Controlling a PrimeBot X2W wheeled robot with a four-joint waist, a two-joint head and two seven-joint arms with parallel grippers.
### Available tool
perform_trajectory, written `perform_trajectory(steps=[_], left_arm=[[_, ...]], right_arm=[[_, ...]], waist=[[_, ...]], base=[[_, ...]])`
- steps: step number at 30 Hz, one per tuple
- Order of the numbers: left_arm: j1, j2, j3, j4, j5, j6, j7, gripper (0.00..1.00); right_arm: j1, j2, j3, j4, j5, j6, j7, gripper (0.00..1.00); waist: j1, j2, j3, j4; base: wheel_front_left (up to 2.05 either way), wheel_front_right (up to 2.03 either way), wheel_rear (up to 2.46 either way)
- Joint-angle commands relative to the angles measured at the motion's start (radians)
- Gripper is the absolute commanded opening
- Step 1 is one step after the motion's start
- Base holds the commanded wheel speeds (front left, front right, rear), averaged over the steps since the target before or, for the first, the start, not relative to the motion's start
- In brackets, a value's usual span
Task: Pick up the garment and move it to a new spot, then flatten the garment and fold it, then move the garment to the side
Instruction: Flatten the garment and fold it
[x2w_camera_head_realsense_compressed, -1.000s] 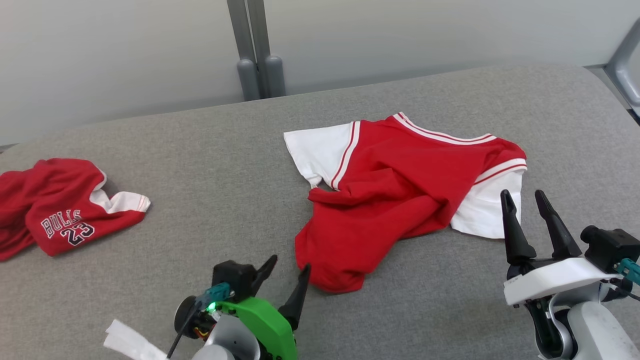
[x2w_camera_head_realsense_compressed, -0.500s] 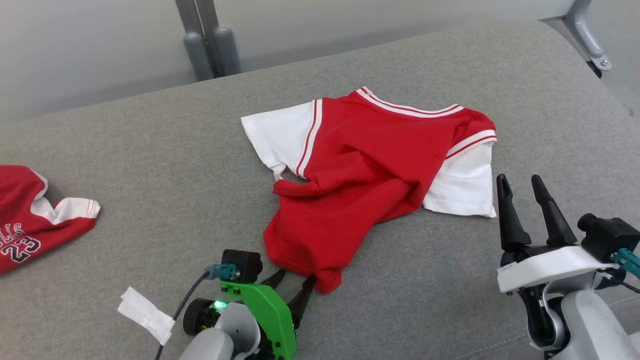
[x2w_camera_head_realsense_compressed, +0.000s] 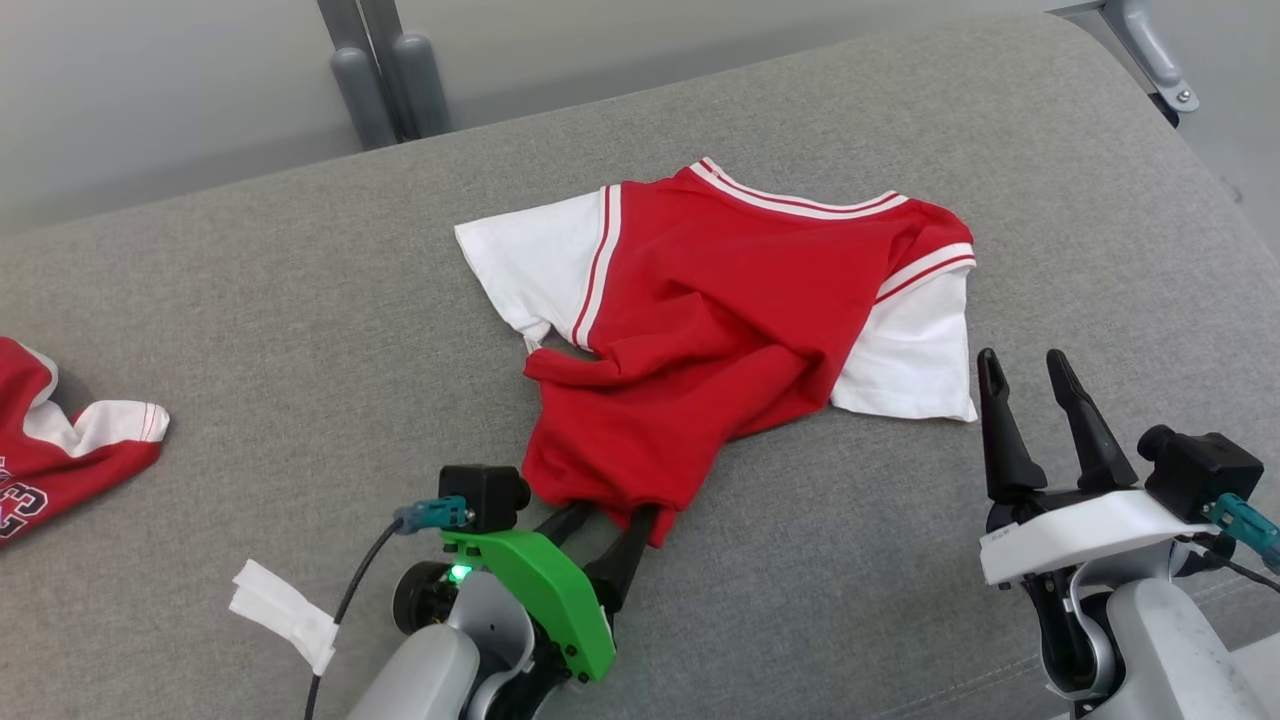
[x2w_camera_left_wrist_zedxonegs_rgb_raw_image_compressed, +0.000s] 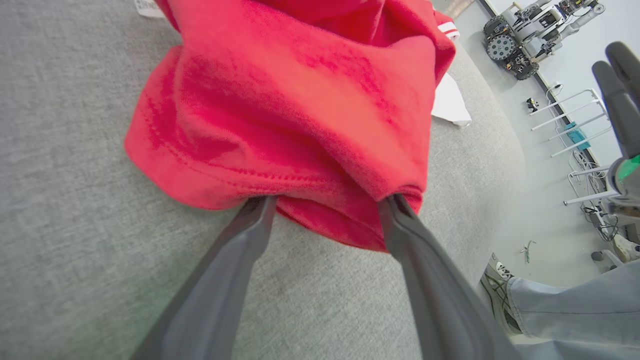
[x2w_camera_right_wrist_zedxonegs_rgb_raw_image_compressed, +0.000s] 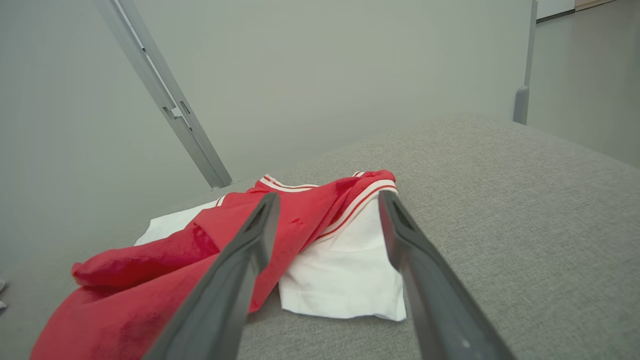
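The garment (x2w_camera_head_realsense_compressed: 720, 330) is a red shirt with white sleeves, lying rumpled in the middle of the grey padded table (x2w_camera_head_realsense_compressed: 300, 300). My left gripper (x2w_camera_head_realsense_compressed: 612, 512) is at its near hem, open. Both fingertips are tucked under the bunched red hem (x2w_camera_left_wrist_zedxonegs_rgb_raw_image_compressed: 320, 220), which lies across the gap between them in the left wrist view (x2w_camera_left_wrist_zedxonegs_rgb_raw_image_compressed: 326, 200). My right gripper (x2w_camera_head_realsense_compressed: 1022, 360) stands open just right of the shirt's white sleeve (x2w_camera_head_realsense_compressed: 910, 370), apart from it. Along its open fingers (x2w_camera_right_wrist_zedxonegs_rgb_raw_image_compressed: 328, 196) in the right wrist view, that sleeve (x2w_camera_right_wrist_zedxonegs_rgb_raw_image_compressed: 345, 270) lies ahead with the red body (x2w_camera_right_wrist_zedxonegs_rgb_raw_image_compressed: 125, 300) to the left.
A second red garment (x2w_camera_head_realsense_compressed: 60, 460) with white trim lies at the table's left edge. A white tag (x2w_camera_head_realsense_compressed: 280, 615) hangs on my left arm's cable. Grey posts (x2w_camera_head_realsense_compressed: 385, 80) stand behind the table. A person's leg (x2w_camera_left_wrist_zedxonegs_rgb_raw_image_compressed: 565, 310) and shoe (x2w_camera_left_wrist_zedxonegs_rgb_raw_image_compressed: 500, 290) are beside the table.
The head camera has swung right and down. My left gripper has moved forward to the shirt's near hem and slid its fingertips under it. The right gripper has kept its place, open.
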Motion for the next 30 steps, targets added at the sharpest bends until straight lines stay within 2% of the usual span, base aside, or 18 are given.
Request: perform_trajectory(steps=[1, 5, 7, 8, 15, 20, 25, 30], left_arm=[[-0.017, 0.014, -0.001, -0.004, -0.007, -0.003, -0.014, 1.0], [-0.034, 0.025, -0.012, 0.008, -0.025, -0.003, -0.033, 0.99], [-0.042, 0.029, -0.019, 0.019, -0.031, -0.003, -0.037, 0.24], [-0.048, 0.029, -0.021, 0.021, -0.036, -0.003, -0.046, 0.0], [-0.077, 0.048, -0.029, 0.022, -0.048, -0.003, -0.112, 0.0], [-0.084, 0.085, 0.022, -0.043, -0.062, 0.01, -0.157, 0.0], [-0.111, 0.18, 0.095, -0.115, -0.081, 0.046, -0.106, 0.0], [-0.196, 0.268, 0.181, -0.082, -0.174, 0.039, 0.002, 0.0]], right_arm=[[-0.009, 0.001, 0.002, 0.003, -0.003, 0.0, -0.003, 1.0], [-0.006, 0.001, 0.006, 0.01, -0.004, 0.0, -0.003, 1.0], [-0.007, 0.002, 0.009, 0.012, -0.005, 0.0, -0.003, 1.0], [-0.009, 0.003, 0.01, 0.013, -0.006, 0.0, -0.003, 1.0], [-0.009, -0.003, 0.006, 0.018, -0.006, 0.0, -0.003, 1.0], [0.0, -0.002, 0.003, 0.021, -0.009, 0.0, -0.003, 1.0], [0.002, -0.001, 0.008, 0.017, -0.006, 0.0, -0.003, 1.0], [-0.03, 0.0, 0.016, 0.01, -0.006, 0.0, -0.003, 1.0]], waist=[[0.0, -0.0001, -0.001, 0.0], [0.0, -0.0001, -0.003, -0.001], [0.0, -0.0001, -0.003, -0.002], [0.0, -0.0001, -0.003, -0.001], [0.0, -0.0001, -0.007, 0.011], [0.0, -0.0001, -0.02, 0.023], [0.0, -0.0001, -0.01, 0.031], [0.0, -0.0001, 0.04, 0.026]], base=[[0.0, 0.0, 0.0], [0.0, 0.0, 0.0], [0.0, 0.0, 0.0], [0.0, 0.0, 0.0], [0.0, 0.0, 0.0], [0.0, 0.0, 0.0], [0.0, 0.0, 0.0], [0.0, 0.0, 0.0]])
